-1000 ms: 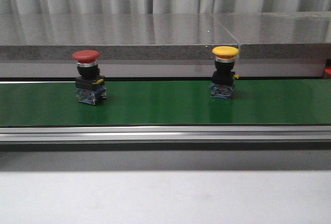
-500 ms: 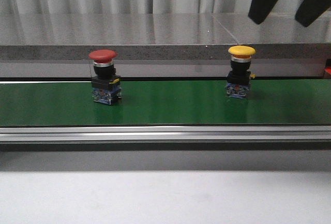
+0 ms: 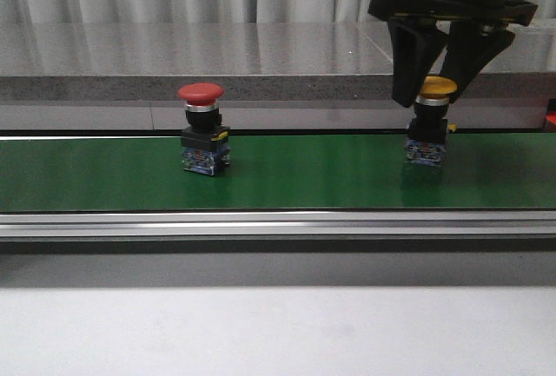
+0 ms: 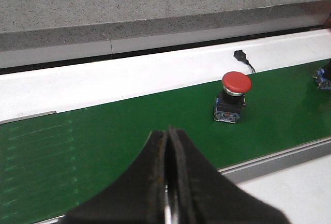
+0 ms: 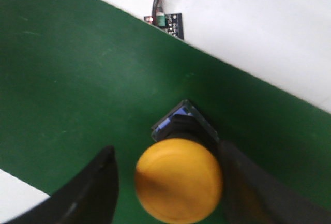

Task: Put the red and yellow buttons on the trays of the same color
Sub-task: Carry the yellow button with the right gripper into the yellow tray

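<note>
I am straddling the yellow mushroom-capped push button (image 3: 432,122) on the green belt (image 3: 295,172) with my open right hand (image 3: 434,89), seemingly untouching; closing comes next.

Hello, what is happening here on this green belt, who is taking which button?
The right claw is open around the yellow button, one finger on each side of its cap, not yet closed. The red button stands alone further left on the green belt. The left claw is shut and empty, away from it. No trays are visible.
</note>
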